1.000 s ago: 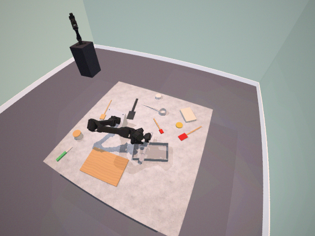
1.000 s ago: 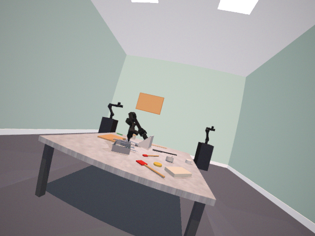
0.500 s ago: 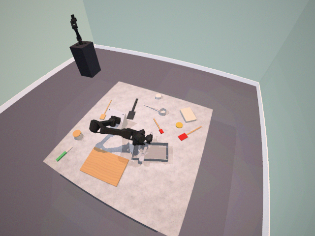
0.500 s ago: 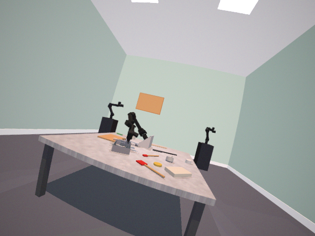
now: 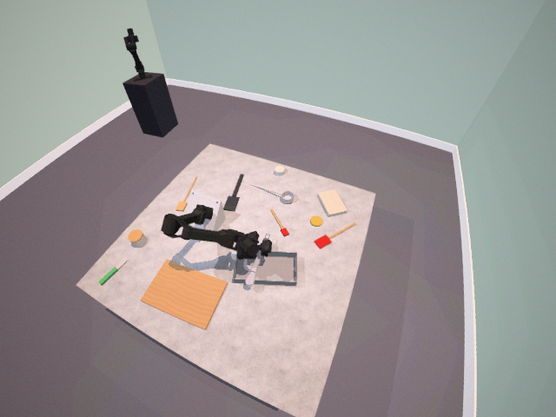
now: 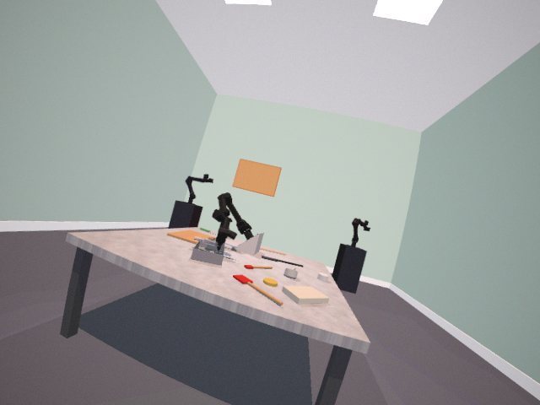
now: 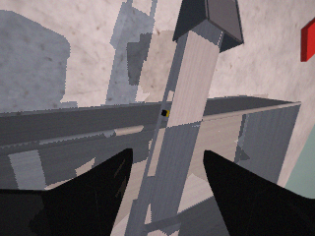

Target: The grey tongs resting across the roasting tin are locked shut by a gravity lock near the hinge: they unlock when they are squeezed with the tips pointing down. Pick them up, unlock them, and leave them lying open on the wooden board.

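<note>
The grey tongs (image 5: 249,277) (image 7: 191,88) lie shut across the grey roasting tin (image 5: 294,269) (image 6: 203,257) (image 7: 74,119), with their hinge end past the tin's far rim. My gripper (image 5: 263,249) (image 6: 218,246) (image 7: 167,154) is open and points down over the tin. Its two dark fingers stand on either side of the tongs' arms, apart from them. The wooden board (image 5: 183,291) (image 6: 185,235) lies flat to the left of the tin, with nothing on it.
A small red spatula (image 5: 280,224), a larger red spatula (image 5: 329,237) (image 7: 308,39), a yellow disc (image 5: 316,221), a cream block (image 5: 332,201), a black spatula (image 5: 234,195) and a metal strainer (image 5: 281,195) lie behind the tin. An orange-topped jar (image 5: 135,236) and a green-handled tool (image 5: 109,274) lie on the left.
</note>
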`<move>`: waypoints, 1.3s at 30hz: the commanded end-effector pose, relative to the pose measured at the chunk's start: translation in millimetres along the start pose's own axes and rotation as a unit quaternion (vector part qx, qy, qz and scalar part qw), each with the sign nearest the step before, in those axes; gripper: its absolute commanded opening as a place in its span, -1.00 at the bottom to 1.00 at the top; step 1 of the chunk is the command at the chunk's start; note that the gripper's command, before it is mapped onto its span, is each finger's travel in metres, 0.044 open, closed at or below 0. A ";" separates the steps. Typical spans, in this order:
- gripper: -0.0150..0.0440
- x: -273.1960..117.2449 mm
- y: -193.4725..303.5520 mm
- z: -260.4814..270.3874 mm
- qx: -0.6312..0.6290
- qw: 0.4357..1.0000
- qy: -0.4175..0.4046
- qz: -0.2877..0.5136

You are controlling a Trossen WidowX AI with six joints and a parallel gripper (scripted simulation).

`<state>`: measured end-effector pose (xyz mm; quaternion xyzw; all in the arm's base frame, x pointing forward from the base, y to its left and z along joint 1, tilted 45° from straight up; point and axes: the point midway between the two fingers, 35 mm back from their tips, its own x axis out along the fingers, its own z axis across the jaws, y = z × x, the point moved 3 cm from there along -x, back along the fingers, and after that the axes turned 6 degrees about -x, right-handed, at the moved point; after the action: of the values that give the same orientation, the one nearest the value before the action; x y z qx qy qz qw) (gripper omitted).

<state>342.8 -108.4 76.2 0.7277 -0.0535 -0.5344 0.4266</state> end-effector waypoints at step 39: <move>-0.22 12.6 1.6 0.0 -0.005 1.000 0.004 0.005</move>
<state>348.8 -116.7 68.1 0.7272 -0.0531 -0.5296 0.4335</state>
